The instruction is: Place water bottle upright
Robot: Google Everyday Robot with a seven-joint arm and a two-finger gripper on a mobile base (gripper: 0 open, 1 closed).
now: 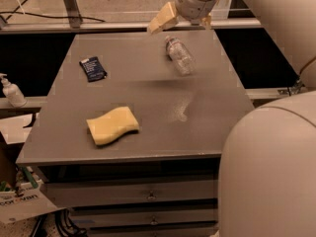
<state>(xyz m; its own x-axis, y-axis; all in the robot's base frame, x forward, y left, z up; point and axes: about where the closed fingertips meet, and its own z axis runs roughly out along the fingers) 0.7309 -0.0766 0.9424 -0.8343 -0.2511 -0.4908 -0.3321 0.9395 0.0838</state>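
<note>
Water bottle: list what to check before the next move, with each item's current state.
1. Gripper free of the bottle: ok. It hangs open over the table's far edge, just above the cap, with a gap between them.
2. Bottle upright: no. It looks slanted, with the cap towards the far left.
3. Bottle inside the table edges: ok. It sits on the far right part, away from the rim.
4. Sponge apart from the bottle: ok. It lies near the front left.
5. Packet apart from the bottle: ok. It lies at the far left.
</note>
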